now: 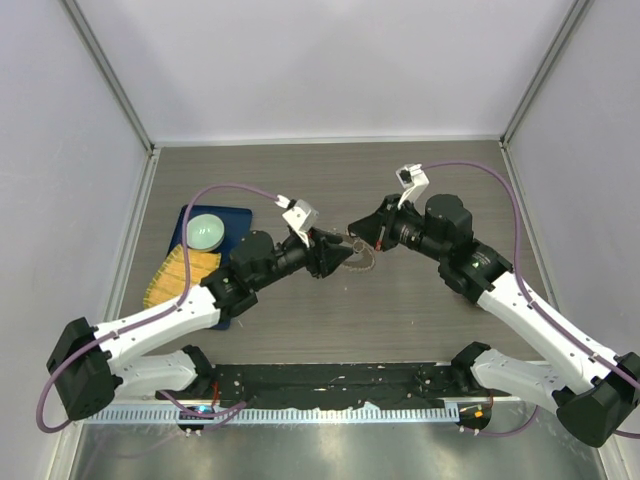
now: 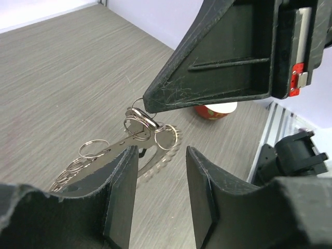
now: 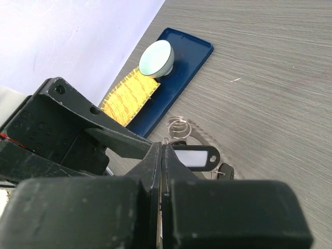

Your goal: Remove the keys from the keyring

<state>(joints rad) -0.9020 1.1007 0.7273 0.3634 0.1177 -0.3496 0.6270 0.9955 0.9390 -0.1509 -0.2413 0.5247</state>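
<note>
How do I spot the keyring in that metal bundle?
Above the table, the left gripper and right gripper meet. At the right gripper's tip hangs a metal cluster; the keyring is its largest loop, gear-toothed, unlike the small smooth split rings beside it.

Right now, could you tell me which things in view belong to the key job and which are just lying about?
Job: keyring, keys, left tool, right tool pinching the keyring.
Lying about: blue tray, pale dish, yellow woven mat.
</note>
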